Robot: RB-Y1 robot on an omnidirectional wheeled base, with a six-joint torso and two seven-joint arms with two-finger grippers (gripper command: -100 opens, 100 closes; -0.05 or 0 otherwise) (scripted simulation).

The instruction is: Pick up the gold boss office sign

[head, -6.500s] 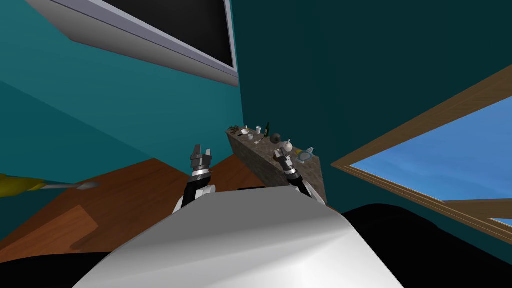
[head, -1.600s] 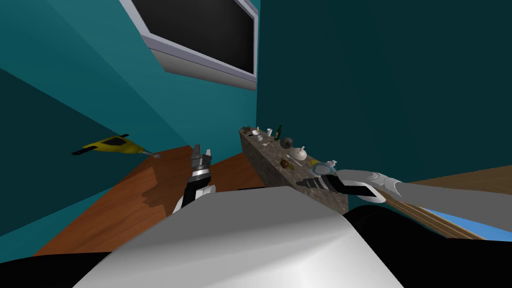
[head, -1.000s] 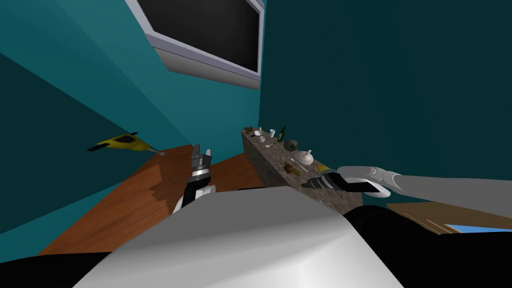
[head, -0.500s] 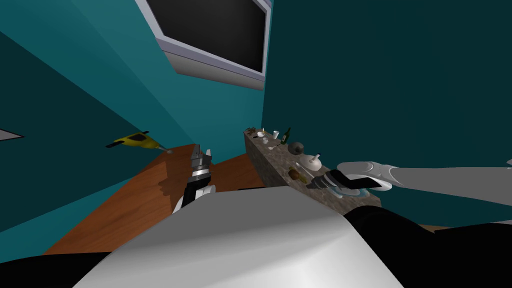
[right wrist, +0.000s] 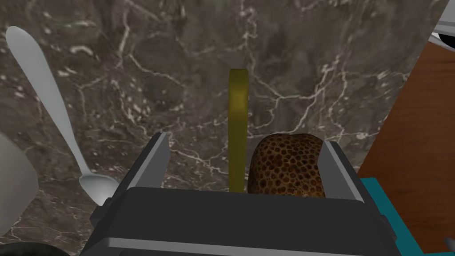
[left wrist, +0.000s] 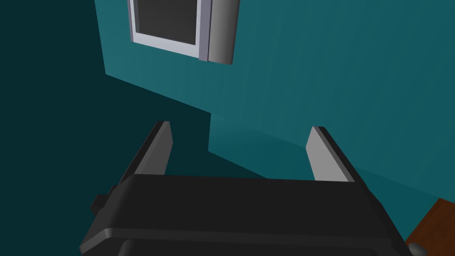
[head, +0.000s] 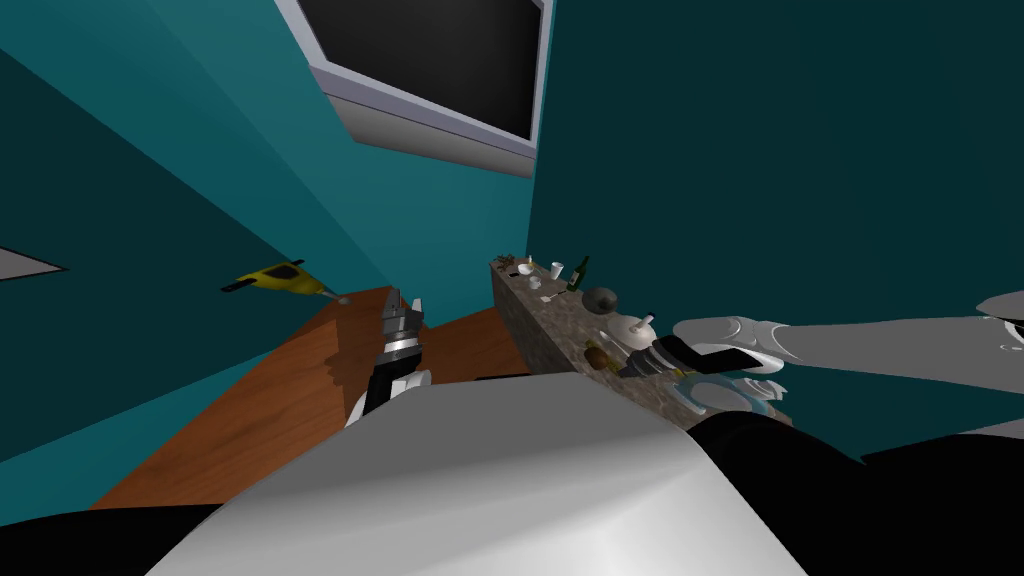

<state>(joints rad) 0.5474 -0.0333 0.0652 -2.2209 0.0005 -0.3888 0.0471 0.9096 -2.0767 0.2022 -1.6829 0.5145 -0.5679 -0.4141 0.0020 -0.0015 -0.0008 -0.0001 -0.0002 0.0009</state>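
Note:
The gold sign [right wrist: 237, 129] is a thin plate seen edge-on, standing on the dark marble counter [right wrist: 177, 66]. It lies between the fingers of my open right gripper [right wrist: 244, 140], nearer the middle, touching neither. A brown spotted lump [right wrist: 286, 162] sits beside the sign, also inside the jaws, close to one finger. In the head view my right gripper [head: 640, 362] reaches across the counter [head: 545, 315] from the right. My left gripper [head: 403, 305] is held up in front of my chest, open [left wrist: 239, 126] and empty.
A grey spoon [right wrist: 49, 106] lies on the marble just outside the right fingers. Along the counter stand a white teapot [head: 628, 328], a dark pot [head: 600, 297], a green bottle [head: 578, 273], cups and pale plates [head: 715, 392]. The counter runs along a teal wall, with wooden floor [head: 300, 390] to its left.
I have turned and come closer to the counter. My right arm swung out sideways over it and slid along it to the sign and brown lump. The left arm has kept still.

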